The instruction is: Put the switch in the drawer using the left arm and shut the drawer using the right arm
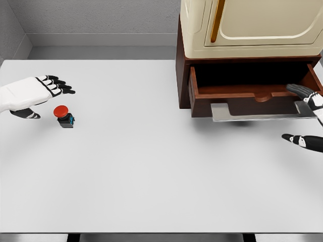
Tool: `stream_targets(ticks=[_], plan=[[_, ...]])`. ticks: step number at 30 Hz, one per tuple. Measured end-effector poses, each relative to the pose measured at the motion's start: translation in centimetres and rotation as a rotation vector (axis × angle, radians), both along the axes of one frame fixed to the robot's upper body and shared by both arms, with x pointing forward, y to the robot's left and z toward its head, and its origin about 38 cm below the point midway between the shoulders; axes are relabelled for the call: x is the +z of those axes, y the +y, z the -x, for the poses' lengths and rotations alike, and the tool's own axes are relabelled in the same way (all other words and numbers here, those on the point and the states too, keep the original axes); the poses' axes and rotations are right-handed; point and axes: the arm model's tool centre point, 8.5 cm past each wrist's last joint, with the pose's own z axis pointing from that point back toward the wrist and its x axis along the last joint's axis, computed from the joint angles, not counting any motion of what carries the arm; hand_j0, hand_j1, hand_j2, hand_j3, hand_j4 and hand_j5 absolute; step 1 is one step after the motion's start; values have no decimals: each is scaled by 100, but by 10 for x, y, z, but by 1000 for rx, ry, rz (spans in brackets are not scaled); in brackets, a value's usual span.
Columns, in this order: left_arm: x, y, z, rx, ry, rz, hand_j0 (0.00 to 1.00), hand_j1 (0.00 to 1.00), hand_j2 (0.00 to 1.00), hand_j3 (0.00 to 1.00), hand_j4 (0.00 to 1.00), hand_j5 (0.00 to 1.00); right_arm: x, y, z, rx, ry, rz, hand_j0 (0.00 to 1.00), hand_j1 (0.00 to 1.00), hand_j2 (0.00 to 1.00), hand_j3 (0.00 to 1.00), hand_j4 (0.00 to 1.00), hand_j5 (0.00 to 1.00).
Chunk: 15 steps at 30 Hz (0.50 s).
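The switch (63, 116), a small black box with a red round button on top and a blue side, stands on the white table (151, 166) at the left. My left hand (46, 98) hovers just left of and above it, fingers spread, thumb below, holding nothing. The brown drawer (252, 96) of the cabinet is pulled out at the upper right, its inside dark, a grey metal handle (257, 112) along its front. My right hand (305, 116) is at the right edge by the handle's right end, fingers spread, touching nothing that I can see.
A cream cabinet body (252, 27) with a door and an orange-brown handle sits above the drawer on a dark brown frame. Grey walls run behind the table.
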Motion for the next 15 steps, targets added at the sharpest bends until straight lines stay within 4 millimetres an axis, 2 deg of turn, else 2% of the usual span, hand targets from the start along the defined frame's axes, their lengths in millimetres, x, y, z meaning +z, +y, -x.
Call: stream_targets(ticks=[15], plan=[[-17,-16,0,-38,40,-9,100,100,100,100,100,100,2,-1,-1,-3,-5,-6,100,100,100,100,100,100]])
